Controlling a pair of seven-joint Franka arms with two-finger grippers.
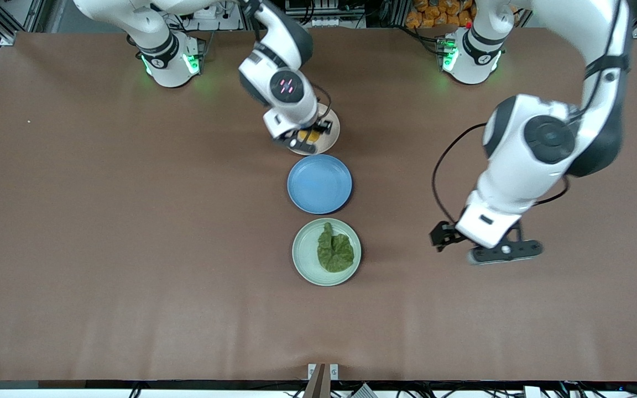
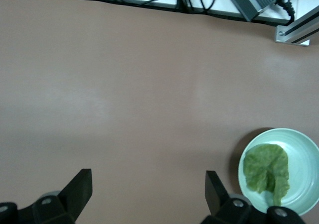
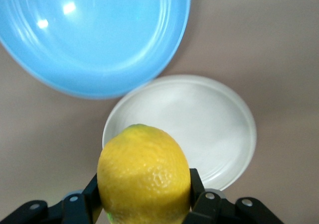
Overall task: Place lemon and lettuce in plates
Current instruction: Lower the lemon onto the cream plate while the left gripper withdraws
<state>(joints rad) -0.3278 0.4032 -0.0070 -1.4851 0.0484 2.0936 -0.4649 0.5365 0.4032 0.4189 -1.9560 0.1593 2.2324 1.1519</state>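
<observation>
My right gripper (image 1: 307,136) (image 3: 144,186) is shut on the yellow lemon (image 1: 304,135) (image 3: 143,176) and holds it over the pale beige plate (image 1: 331,134) (image 3: 214,124). The dark green lettuce (image 1: 335,251) (image 2: 266,168) lies in the mint green plate (image 1: 303,260) (image 2: 305,147), the plate nearest the front camera. My left gripper (image 1: 504,250) (image 2: 148,179) hangs open over bare table beside the green plate, toward the left arm's end, with nothing between its fingers.
A blue plate (image 1: 319,183) (image 3: 89,35) sits between the beige plate and the green one, close to both. The brown table (image 1: 130,232) stretches wide on both sides of the row of plates.
</observation>
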